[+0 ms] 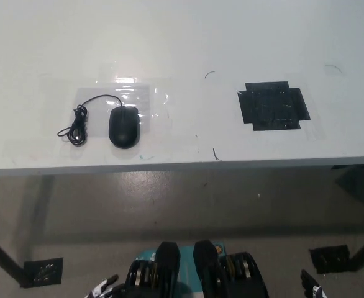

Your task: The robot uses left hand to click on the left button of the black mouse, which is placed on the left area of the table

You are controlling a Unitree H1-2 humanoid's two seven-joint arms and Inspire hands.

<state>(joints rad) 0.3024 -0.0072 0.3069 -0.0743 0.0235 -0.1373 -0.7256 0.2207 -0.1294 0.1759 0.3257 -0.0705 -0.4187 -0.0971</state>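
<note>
- Looking down at the white table (188, 37), I see the black mouse (124, 126) lying flat on its left area, close to the near edge.
- The mouse sits on a clear, shiny sheet (146, 99) that lies flat on the tabletop, with its narrow end toward the far side.
- Its thin black cable (77, 122) leaves the far end of the mouse, arcs to the left, and gathers into a loose little coil just beside the mouse on its left.
- Nothing touches the mouse; its left button is bare.
- My left hand (102, 288) shows only as a small white sliver at the bottom edge, left of the middle, below the table and well apart from the mouse; I cannot tell whether it is wide or narrow.
- My right hand (311, 282) is likewise only a small dark tip with a white fleck at the bottom edge on the right, and I cannot tell how it is set.
- On the right part of the table, well apart from the mouse, a square patch of black tape (273, 105) lies flat.
- A few thin dark scuff marks (215, 154) lie on the tabletop between the mouse and the tape and near the right edge.
- Under the table, a dark table leg (2, 257) slants across the grey floor at the near left.
</note>
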